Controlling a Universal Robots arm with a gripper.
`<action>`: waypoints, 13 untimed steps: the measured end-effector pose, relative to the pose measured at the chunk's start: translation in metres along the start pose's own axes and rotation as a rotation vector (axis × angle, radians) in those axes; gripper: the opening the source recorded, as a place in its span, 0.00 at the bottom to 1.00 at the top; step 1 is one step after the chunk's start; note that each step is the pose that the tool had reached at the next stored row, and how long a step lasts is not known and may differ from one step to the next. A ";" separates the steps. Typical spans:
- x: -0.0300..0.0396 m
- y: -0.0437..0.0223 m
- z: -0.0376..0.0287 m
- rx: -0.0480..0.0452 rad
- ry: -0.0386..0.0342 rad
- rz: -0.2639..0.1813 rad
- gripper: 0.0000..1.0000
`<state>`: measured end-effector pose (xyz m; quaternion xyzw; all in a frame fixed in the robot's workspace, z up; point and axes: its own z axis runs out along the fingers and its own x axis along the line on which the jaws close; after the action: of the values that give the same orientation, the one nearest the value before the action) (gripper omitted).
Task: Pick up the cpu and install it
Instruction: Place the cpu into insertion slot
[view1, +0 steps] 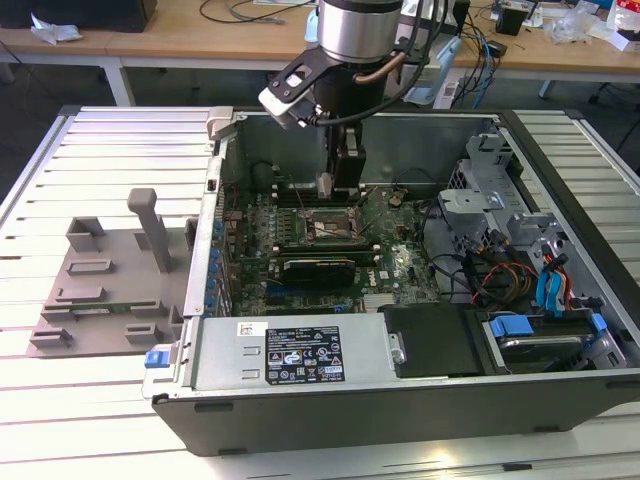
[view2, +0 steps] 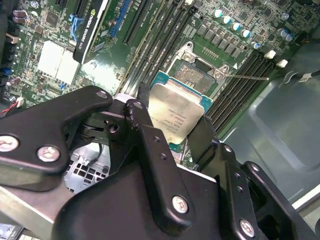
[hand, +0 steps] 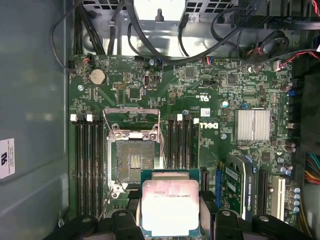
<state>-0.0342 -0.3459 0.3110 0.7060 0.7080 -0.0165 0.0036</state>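
In the exterior view the end effector hung inside the open computer case, just above the motherboard's socket. In the second wrist view its fingers were clamped on opposite edges of the cpu. In the first wrist view the socket lay open and empty beside the held cpu. The pickup looked done, the seating not yet.

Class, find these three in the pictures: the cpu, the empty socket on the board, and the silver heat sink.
cpu (hand: 170, 209), first wrist view, middle of its pale metal top.
socket (hand: 133, 161), first wrist view, centre of its pin field.
heat sink (hand: 253, 125), first wrist view, middle of its fins.
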 end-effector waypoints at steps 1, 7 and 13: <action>0.0000 0.0000 0.0005 0.0000 0.0000 0.000 0.55; 0.0002 0.0001 0.0072 0.0000 0.0000 0.000 0.55; 0.0004 0.0002 0.0114 0.0000 -0.0001 0.000 0.55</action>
<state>-0.0342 -0.3459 0.2996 0.7061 0.7079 -0.0166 0.0036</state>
